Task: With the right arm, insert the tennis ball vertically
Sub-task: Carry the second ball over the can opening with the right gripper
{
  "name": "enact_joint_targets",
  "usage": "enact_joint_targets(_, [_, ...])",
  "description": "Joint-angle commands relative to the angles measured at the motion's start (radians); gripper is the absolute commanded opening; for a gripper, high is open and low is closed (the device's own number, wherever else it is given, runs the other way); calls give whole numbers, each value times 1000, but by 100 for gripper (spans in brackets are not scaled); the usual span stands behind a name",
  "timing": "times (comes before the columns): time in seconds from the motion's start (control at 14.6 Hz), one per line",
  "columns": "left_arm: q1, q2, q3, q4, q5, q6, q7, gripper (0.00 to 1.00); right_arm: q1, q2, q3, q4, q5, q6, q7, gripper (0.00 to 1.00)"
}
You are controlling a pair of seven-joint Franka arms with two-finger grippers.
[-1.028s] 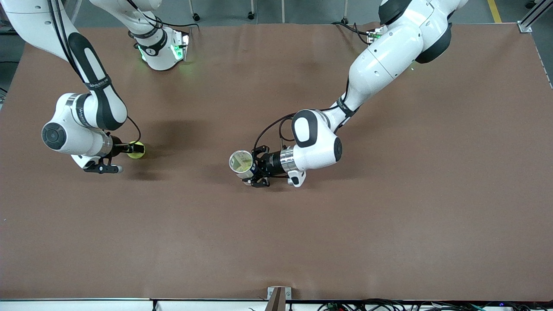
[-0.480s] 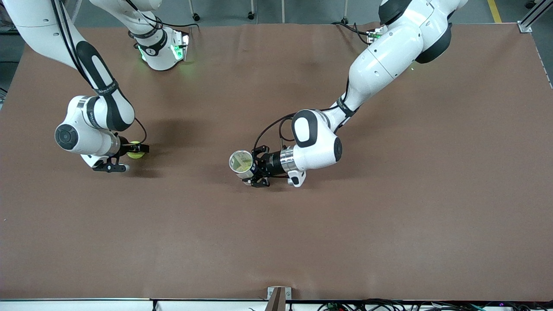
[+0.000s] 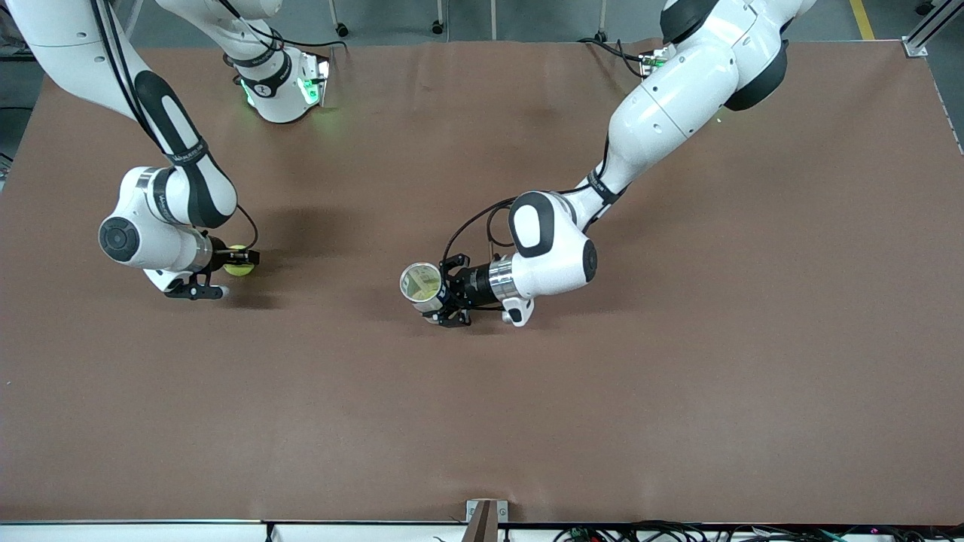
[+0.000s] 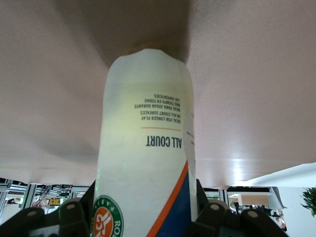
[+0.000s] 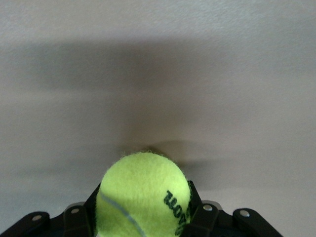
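Clamping the tennis ball (image 3: 239, 260) between its fingers (image 5: 79, 222), the right gripper (image 3: 239, 260) sat low near the table (image 3: 678, 391) edge at the right arm's end, roughly midway between the robots' edge and the camera's edge. The ball was yellow-green with dark lettering, and the right arm (image 3: 162, 218) bent down to it from its base at the table's top edge. Around the middle of the table, the left gripper (image 3: 439, 295) had its jaws closed on a ball can (image 3: 420, 284), white with an orange stripe and "ALL COURT" printed on it, open mouth facing up. The left arm (image 3: 655, 105) stretched in from its own corner.
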Motion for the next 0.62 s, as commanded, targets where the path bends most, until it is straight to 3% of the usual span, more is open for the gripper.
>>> enact_joint_targets(0.0, [0, -9, -1, 3, -23, 1, -5, 73, 80, -122, 6, 57, -10, -183, 18, 38])
enact_joint_targets(0.27, [-4, -15, -1, 6, -22, 4, -13, 73, 201, -148, 8, 349, 2, -541, 184, 38])
enact_joint_targets(0.55, [-4, -15, -1, 6, -22, 5, -14, 73, 334, -131, 9, 577, 56, -603, 394, 37])
